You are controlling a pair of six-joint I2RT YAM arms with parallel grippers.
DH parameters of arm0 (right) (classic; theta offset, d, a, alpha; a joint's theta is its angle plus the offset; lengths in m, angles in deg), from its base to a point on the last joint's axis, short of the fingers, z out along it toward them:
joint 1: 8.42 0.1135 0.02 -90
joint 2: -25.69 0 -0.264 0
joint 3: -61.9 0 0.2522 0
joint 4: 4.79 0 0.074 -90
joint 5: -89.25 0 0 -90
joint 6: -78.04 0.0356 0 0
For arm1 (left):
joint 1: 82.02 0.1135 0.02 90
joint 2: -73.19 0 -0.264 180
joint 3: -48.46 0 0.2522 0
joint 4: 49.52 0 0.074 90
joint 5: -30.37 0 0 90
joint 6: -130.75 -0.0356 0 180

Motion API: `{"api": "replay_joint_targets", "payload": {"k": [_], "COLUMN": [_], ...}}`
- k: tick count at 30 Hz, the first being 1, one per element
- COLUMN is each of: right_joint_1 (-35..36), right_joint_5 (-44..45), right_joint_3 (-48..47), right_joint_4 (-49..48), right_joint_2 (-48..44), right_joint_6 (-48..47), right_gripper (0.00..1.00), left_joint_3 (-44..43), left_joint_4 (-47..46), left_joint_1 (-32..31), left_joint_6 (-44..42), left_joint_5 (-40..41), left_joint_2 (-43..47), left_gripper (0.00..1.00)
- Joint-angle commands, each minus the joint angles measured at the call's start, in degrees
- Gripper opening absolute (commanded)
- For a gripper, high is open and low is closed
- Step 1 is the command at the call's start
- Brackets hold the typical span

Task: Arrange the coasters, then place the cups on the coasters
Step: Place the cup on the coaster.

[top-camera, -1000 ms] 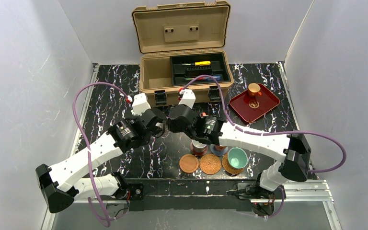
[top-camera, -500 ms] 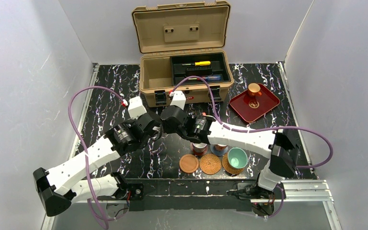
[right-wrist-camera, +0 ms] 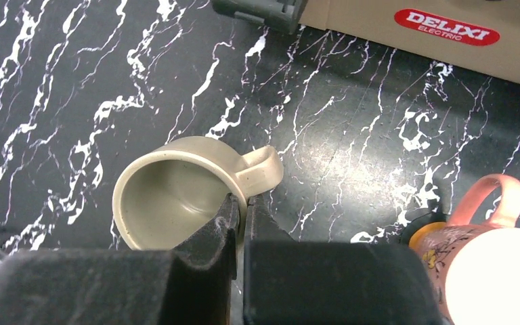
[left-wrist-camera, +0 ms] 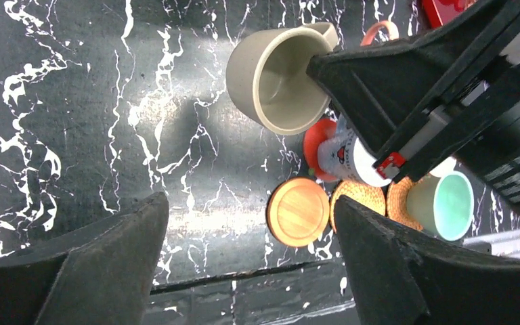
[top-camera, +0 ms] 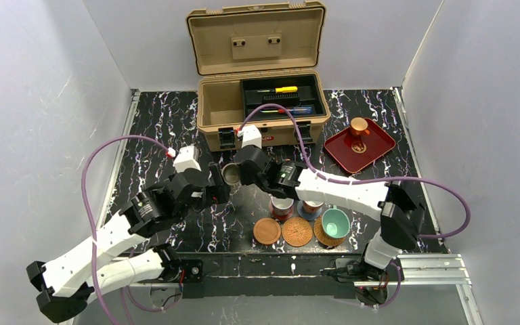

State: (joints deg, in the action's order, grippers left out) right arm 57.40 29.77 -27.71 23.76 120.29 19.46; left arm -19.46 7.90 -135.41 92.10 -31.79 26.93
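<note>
Right gripper (right-wrist-camera: 239, 206): you've got it clenched on the rim of the grey-olive cup (right-wrist-camera: 176, 193), one finger inside the wall, one outside, right by the handle.
Grey-olive cup: it hangs just in front of the toolbox (top-camera: 264, 125), off its left latch; it's clear of the tabletop.
Left gripper (left-wrist-camera: 249, 210): released, fingers spread wide with nothing between them, in front of the toolbox and left of it.
Coaster row: well in front of the toolbox's right half, you see the wooden coaster (top-camera: 267, 231) bare, a woven coaster (top-camera: 296, 231) bare, and the teal cup (top-camera: 335, 221) on the other woven one.
Reddish mugs: between that row and the toolbox, one mug (top-camera: 282, 206) on the pinkish-red coaster (left-wrist-camera: 313, 145), the second mug (top-camera: 313, 205) on the blue-grey coaster (top-camera: 305, 213).
Orange cup (top-camera: 359, 126): on the dark red tray (top-camera: 379, 145), just right of the toolbox.
</note>
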Motion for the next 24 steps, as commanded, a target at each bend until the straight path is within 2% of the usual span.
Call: {"api": "replay_joint_targets", "payload": {"k": [1, 6, 10, 13, 18, 20, 24], "right_joint_1": [-0.8, -1.4, -1.5, -1.5, -1.5, -1.4, -0.4], "right_joint_5": [-6.7, -13.7, -15.9, -20.1, -25.8, -26.8, -26.4], "right_joint_3": [-1.4, -2.0, -3.6, -2.5, 1.9, 3.4, 7.6], "right_joint_4": [-1.8, 6.9, 18.2, 24.8, 32.2, 34.5, 36.0], "right_joint_2": [-6.9, -12.8, -17.5, -21.7, -28.2, -29.2, -29.6], "right_joint_6": [-10.1, -17.9, -22.8, -25.2, -25.3, -24.7, -23.7], "right_gripper": [0.01, 0.01, 0.01, 0.01, 0.01, 0.01, 0.01], "left_joint_3": [-2.6, -14.3, -18.0, -19.1, -15.5, -14.6, -14.2], "left_joint_4": [4.0, 15.1, 14.4, 13.9, 9.1, 7.1, 4.4], "left_joint_1": [-0.1, 0.3, 2.2, 6.4, 19.1, 23.6, 27.8], "left_joint_6": [-5.8, -12.1, -15.8, -18.5, -23.4, -25.3, -28.5], "left_joint_5": [-3.5, -3.4, -6.0, -11.9, -24.4, -26.3, -27.7], "left_joint_2": [2.4, -3.9, -4.2, -5.5, -7.1, -7.6, -9.7], "left_gripper": [0.97, 0.98, 0.98, 0.98, 0.98, 0.98, 0.98]}}
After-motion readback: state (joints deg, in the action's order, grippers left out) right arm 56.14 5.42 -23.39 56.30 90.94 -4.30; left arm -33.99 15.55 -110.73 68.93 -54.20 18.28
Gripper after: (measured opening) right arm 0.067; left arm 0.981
